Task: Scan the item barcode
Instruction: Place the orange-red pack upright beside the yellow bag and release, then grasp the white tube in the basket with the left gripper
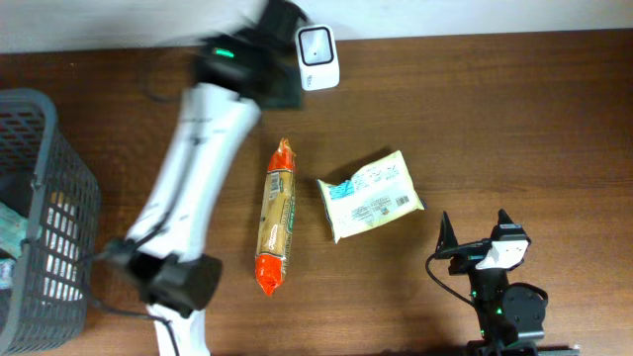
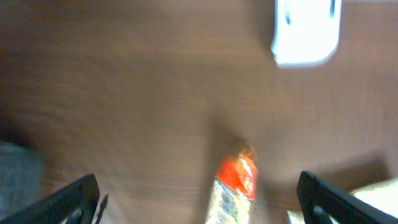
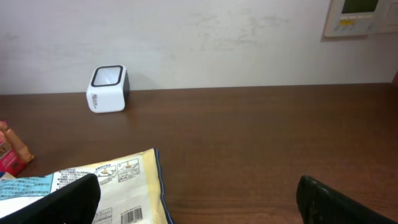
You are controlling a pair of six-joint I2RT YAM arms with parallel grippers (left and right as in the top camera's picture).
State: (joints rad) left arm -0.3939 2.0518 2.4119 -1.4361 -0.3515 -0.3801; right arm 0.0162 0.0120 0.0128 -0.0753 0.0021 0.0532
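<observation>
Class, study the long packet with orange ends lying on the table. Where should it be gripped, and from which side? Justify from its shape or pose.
Grip the long packet across its narrow middle, coming straight down from above. It lies flat and slim, so the left gripper's fingers can straddle its long edges; the gap to the cream pack probably leaves room.

The left arm is extended far forward, blurred at the wrist. The left gripper has its jaws spread wide and empty. The right arm sits folded near its base, with the right gripper likewise spread and empty.
</observation>
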